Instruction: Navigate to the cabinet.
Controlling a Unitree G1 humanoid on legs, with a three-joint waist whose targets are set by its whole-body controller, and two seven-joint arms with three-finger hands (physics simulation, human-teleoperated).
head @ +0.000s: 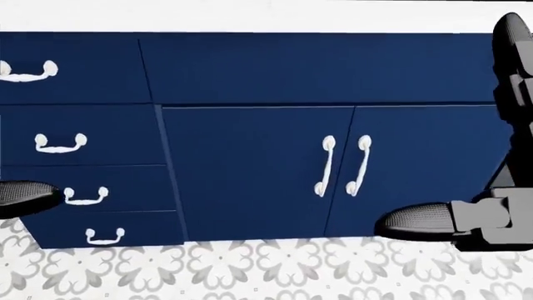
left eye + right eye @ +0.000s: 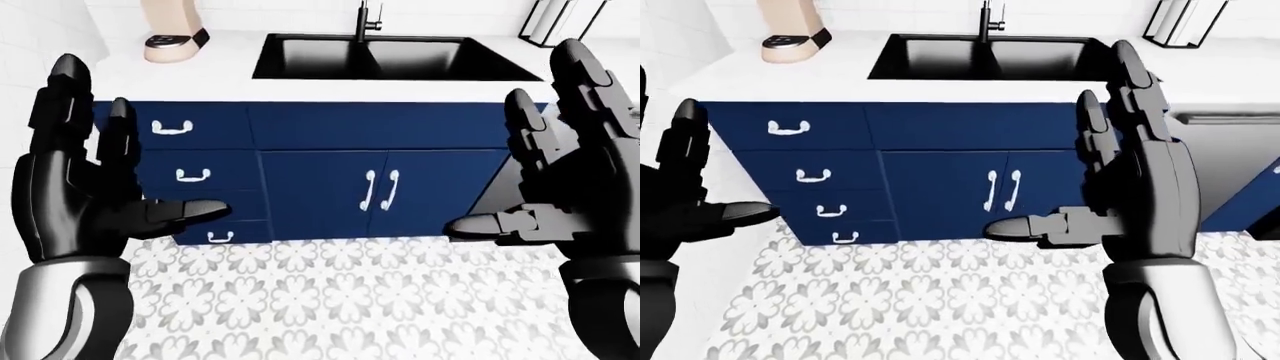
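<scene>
A navy blue base cabinet (image 2: 330,191) with two doors and paired white handles (image 2: 380,189) stands under a black double sink (image 2: 390,56) in the left-eye view's centre. A drawer stack (image 2: 195,176) with white pulls is to its left. It fills the head view (image 1: 258,169). My left hand (image 2: 95,187) is raised at the left, fingers spread, empty. My right hand (image 2: 560,180) is raised at the right, fingers spread, empty. Both hang in the air short of the cabinet.
A white countertop (image 2: 220,75) carries a beige appliance (image 2: 170,34) at the upper left. A black faucet (image 2: 365,19) rises behind the sink. A grey appliance front (image 2: 1230,165) stands right of the cabinet. Patterned tile floor (image 2: 330,300) lies below.
</scene>
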